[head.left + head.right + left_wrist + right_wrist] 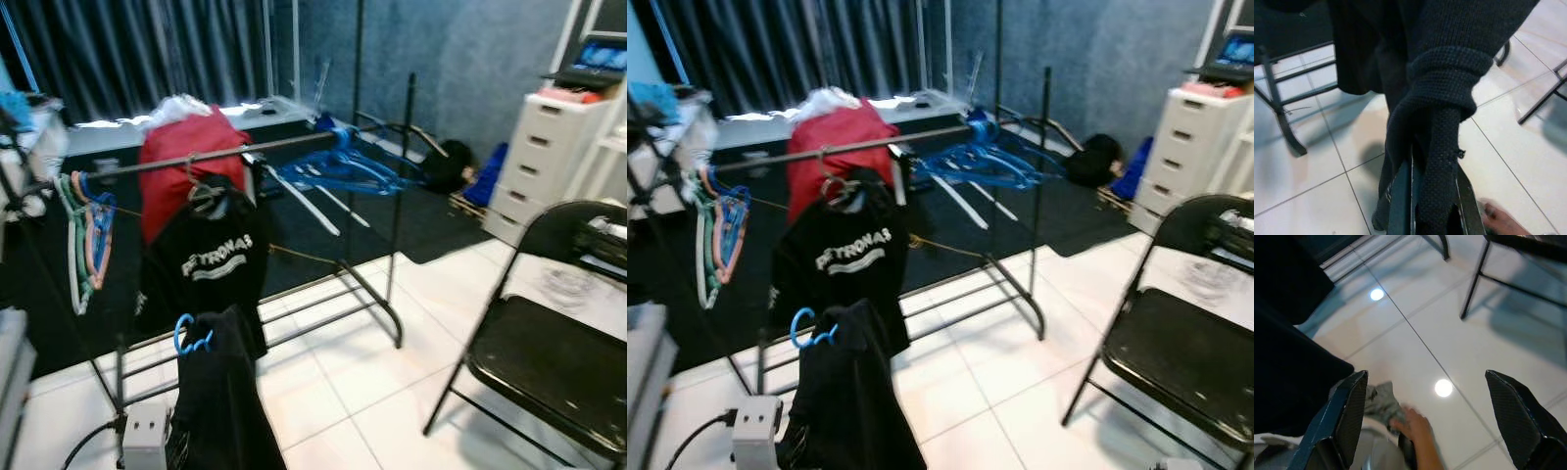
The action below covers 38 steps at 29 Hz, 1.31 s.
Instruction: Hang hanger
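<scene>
1. One blue hanger carries a dark knit garment, its hook curling out above the collar, low in front of the rack's near left end.
2. Left gripper has its fingers clenched on a fold of that garment.
3. Right gripper is spread wide over white floor tiles.
4. On the rail hang a black printed shirt and bare blue hangers.
5. Right of the rack stands a black folding chair.
</scene>
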Available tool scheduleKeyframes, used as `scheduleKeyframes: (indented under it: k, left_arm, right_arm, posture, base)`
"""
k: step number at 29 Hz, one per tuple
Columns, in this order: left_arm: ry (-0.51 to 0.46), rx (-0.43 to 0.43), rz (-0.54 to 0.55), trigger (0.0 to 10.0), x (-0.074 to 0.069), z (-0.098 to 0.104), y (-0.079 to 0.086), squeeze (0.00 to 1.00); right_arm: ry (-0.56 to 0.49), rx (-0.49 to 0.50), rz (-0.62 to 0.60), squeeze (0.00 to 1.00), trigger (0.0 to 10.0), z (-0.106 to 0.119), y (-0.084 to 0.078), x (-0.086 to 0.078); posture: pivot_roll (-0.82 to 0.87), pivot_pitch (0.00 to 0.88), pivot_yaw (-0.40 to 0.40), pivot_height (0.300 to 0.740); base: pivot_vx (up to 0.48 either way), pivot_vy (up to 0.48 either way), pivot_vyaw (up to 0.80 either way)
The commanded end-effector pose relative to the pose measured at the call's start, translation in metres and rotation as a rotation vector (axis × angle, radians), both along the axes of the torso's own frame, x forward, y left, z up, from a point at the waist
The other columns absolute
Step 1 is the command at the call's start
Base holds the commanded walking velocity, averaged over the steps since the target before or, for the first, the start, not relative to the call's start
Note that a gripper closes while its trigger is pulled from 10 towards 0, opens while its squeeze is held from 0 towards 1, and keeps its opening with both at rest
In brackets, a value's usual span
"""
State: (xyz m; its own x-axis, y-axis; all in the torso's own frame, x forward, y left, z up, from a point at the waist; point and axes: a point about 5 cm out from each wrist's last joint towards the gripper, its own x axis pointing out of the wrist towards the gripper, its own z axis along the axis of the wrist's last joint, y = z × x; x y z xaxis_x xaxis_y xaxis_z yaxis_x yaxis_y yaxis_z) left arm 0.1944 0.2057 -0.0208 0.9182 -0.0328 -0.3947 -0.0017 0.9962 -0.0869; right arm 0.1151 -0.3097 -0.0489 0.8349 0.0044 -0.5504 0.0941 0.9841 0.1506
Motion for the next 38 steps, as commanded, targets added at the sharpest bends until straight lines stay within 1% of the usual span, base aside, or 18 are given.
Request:
scheduleKeyframes:
  k: [1, 4, 7, 18, 24, 25, 28, 31, 33, 34, 35, 36, 38]
  left_arm:
    - [-0.045, -0.001, -0.011, 10.0, 0.009, 0.009, 0.001, 0.00]
    - [-0.052, -0.001, -0.013, 10.0, 0.009, 0.011, -0.001, 0.00]
    - [-0.059, 0.000, -0.014, 10.0, 0.008, 0.013, -0.002, 0.00]
    - [-0.067, 0.000, -0.016, 10.0, 0.007, 0.015, -0.002, 0.00]
    - [-0.064, 0.000, -0.013, 10.0, 0.007, 0.014, -0.002, 0.00]
    - [-0.061, 0.011, -0.001, 10.0, 0.007, 0.012, -0.001, 0.00]
    - [-0.061, 0.018, 0.004, 10.0, 0.007, 0.012, -0.001, 0.00]
    - [-0.060, 0.043, 0.006, 10.0, 0.011, 0.010, 0.001, 0.00]
    - [-0.054, 0.046, 0.007, 10.0, 0.015, 0.009, 0.003, 0.00]
    - [-0.051, 0.044, 0.011, 10.0, 0.017, 0.009, 0.005, 0.00]
    - [-0.051, 0.044, 0.011, 10.0, 0.017, 0.009, 0.005, 0.00]
    - [-0.048, 0.036, 0.020, 10.0, 0.018, 0.008, 0.006, 0.00]
    - [-0.047, 0.029, 0.025, 10.0, 0.018, 0.008, 0.007, 0.00]
  right_arm:
    - [0.001, 0.008, -0.001, 0.00, 10.0, -0.001, 0.004, 0.005]
    - [-0.002, 0.009, 0.000, 0.00, 10.0, 0.000, 0.006, 0.013]
    - [-0.005, 0.011, 0.003, 0.00, 10.0, 0.000, 0.008, 0.016]
    - [-0.007, 0.013, 0.004, 0.00, 10.0, -0.001, 0.010, 0.018]
    - [-0.003, 0.014, 0.001, 0.00, 10.0, -0.001, 0.011, 0.019]
    - [0.006, 0.015, -0.010, 0.00, 10.0, -0.001, 0.009, 0.021]
    - [0.009, 0.015, -0.015, 0.00, 10.0, -0.001, 0.008, 0.023]
    - [0.013, 0.005, -0.019, 0.00, 10.0, 0.001, 0.007, 0.030]
    - [-0.004, -0.002, -0.004, 0.00, 10.0, 0.002, 0.014, 0.041]
    - [-0.013, -0.003, 0.006, 0.00, 10.0, 0.003, 0.020, 0.048]
    - [-0.013, -0.003, 0.006, 0.00, 10.0, 0.003, 0.020, 0.048]
    - [-0.027, 0.006, 0.012, 0.00, 10.0, 0.003, 0.027, 0.055]
    - [-0.048, 0.019, 0.019, 0.00, 10.0, 0.004, 0.036, 0.063]
  posture:
    - [-0.07, 0.026, -0.011, 0.740]
    - [-0.07, 0.029, -0.011, 0.740]
    - [-0.07, 0.030, -0.012, 0.740]
    - [-0.07, 0.030, -0.013, 0.740]
    - [-0.07, 0.020, -0.015, 0.740]
    - [-0.06, 0.000, -0.011, 0.740]
    - [-0.06, 0.000, -0.011, 0.740]
    - [-0.06, 0.000, -0.010, 0.740]
    - [-0.06, 0.000, -0.012, 0.740]
    - [-0.06, 0.000, -0.011, 0.740]
    - [-0.06, 0.000, -0.011, 0.740]
    - [-0.06, 0.000, -0.009, 0.740]
    - [-0.05, 0.000, -0.007, 0.740]
  base:
    - [0.000, 0.000, 0.00]
    - [0.000, 0.000, 0.00]
    - [0.000, 0.000, 0.00]
    - [0.000, 0.000, 0.00]
    - [0.000, 0.000, 0.00]
    - [0.000, 0.000, 0.00]
    - [0.000, 0.000, 0.00]
    - [0.000, 0.000, 0.00]
    - [0.000, 0.000, 0.00]
    - [0.000, 0.000, 0.00]
    - [0.000, 0.000, 0.00]
    - [0.000, 0.000, 0.00]
    - [0.000, 0.000, 0.00]
